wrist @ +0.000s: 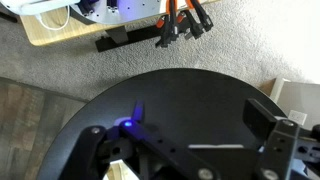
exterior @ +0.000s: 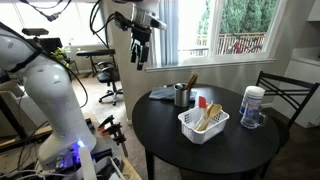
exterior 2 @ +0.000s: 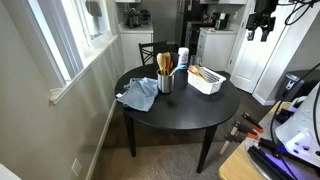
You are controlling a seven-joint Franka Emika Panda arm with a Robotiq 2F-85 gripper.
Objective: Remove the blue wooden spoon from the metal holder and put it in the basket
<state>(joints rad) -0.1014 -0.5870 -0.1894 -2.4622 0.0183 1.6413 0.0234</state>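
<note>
The dark grey metal holder (exterior: pixel 181 97) (exterior 2: pixel 166 83) stands on the round black table (exterior: pixel 215 150) (exterior 2: pixel 180 110) with several wooden utensils upright in it. I can pick out a blue utensil among them. The white lattice basket (exterior: pixel 190 125) (exterior 2: pixel 212 84) sits beside the holder and holds some wooden utensils. My gripper (exterior: pixel 140 52) (exterior 2: pixel 263 25) (wrist: pixel 185 130) hangs high above the table, near its edge. It is open and empty. The wrist view shows only bare tabletop between the fingers.
A tall white canister with a blue label (exterior: pixel 252 106) (exterior 2: pixel 183 58) stands near the basket. A blue cloth (exterior: pixel 162 94) (exterior 2: pixel 138 96) lies next to the holder. A black chair (exterior: pixel 285 95) stands at the table. A window sill is close by. Carpet and tools (wrist: pixel 180 25) lie beyond the table edge.
</note>
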